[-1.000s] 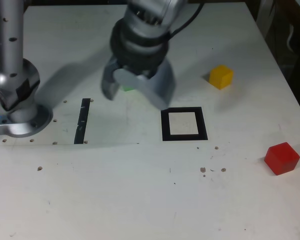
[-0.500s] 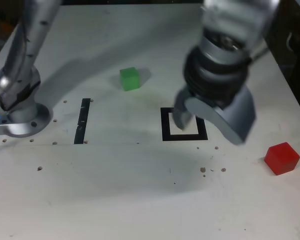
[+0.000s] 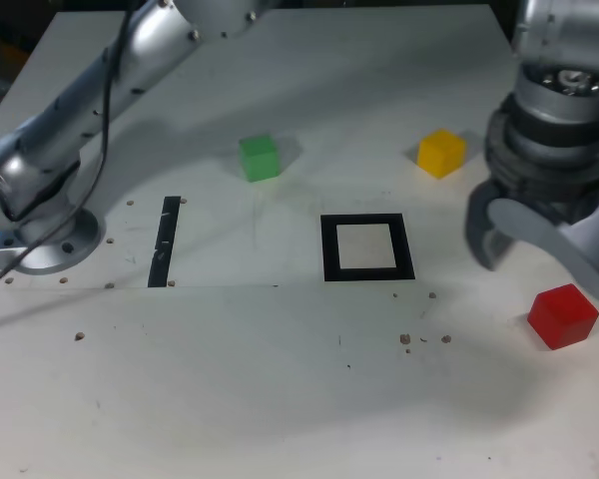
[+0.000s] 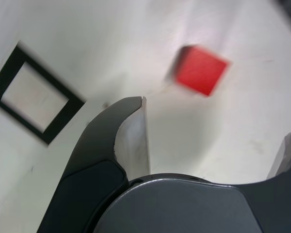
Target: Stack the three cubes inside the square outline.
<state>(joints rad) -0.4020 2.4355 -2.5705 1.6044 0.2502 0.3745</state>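
— Hovering with jaws spread wide and gripping nothing, the gripper (image 3: 549, 254) is hanging near the exterior view's right edge. Where is the cube lying?

— The red cube (image 3: 563, 315) is sitting on the table (image 3: 280, 399) just below the gripper in that view, toward the camera, apart from both fingers. The wrist view is showing it ahead of the fingertips (image 4: 136, 116), blurred.

— And the square outline (image 3: 367, 247)?

— Standing empty, near the exterior view's middle; only that view is showing the yellow cube (image 3: 441, 153) and green cube (image 3: 260, 158).

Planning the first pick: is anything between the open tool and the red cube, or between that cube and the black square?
Nothing visible. The tool hangs open above the red cube, and bare table lies between cube and black square.
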